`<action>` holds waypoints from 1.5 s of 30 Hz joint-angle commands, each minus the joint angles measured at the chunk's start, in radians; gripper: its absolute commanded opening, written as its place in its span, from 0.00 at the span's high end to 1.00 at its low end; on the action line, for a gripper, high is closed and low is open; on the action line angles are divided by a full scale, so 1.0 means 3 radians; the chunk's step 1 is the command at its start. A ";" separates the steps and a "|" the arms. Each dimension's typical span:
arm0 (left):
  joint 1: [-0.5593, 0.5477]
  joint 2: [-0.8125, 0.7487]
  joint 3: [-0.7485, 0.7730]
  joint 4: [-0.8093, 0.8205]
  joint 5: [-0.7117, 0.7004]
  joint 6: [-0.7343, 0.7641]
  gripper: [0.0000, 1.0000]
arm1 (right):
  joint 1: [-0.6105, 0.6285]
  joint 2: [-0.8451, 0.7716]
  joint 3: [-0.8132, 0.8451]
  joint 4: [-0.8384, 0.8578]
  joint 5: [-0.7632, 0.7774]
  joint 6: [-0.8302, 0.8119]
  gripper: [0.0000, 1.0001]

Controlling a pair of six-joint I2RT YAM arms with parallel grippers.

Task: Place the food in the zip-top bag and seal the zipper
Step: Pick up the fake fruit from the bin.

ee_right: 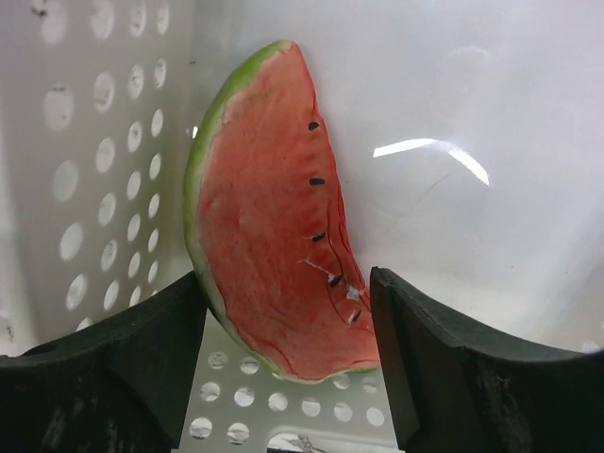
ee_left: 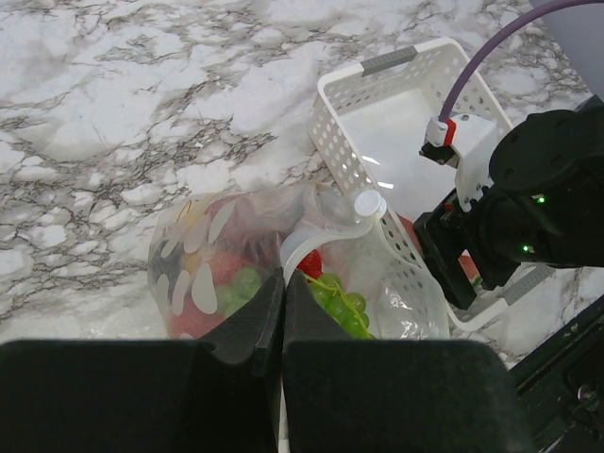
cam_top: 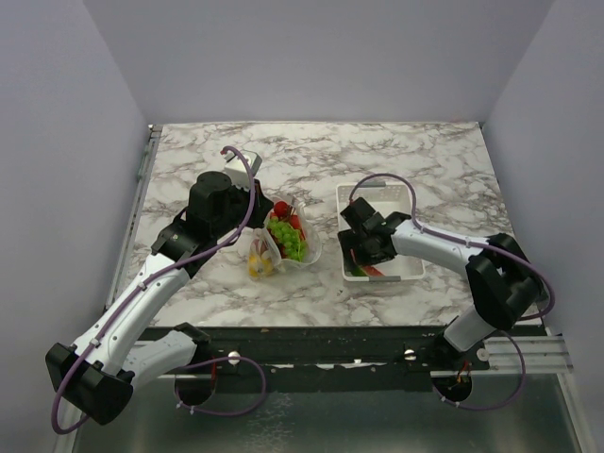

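Watermelon slice (ee_right: 274,217) alone in the white basket (cam_top: 408,203), right of the zip-top bag (cam_top: 283,247).
Grapes (ee_left: 335,293), strawberries (cam_top: 281,208) and a yellow piece (cam_top: 257,267) sit bagged; by my reckoning, this slice and the zipper (ee_left: 326,238) remain. My right pincer (ee_right: 283,293) stands wide, fingers flanking the slice, unclamped. My left pincer (ee_left: 284,283) is pinched tight on the bag's rim.

The left arm (cam_top: 142,302) stretches forward and inward from its base. The left pincer (ee_left: 283,288) has its fingers pressed fully together, pinching the rim of the zip-top bag (ee_left: 189,255). The right arm (cam_top: 444,247) folds inward, wrist tipped down, and the right pincer (ee_right: 286,283) has its jaws wide apart.
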 commanded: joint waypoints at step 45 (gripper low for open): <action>0.0014 -0.0001 -0.0001 0.0151 -0.0027 -0.0021 1.00 | -0.0296 -0.0826 0.0460 0.0209 -0.0166 -0.0137 0.75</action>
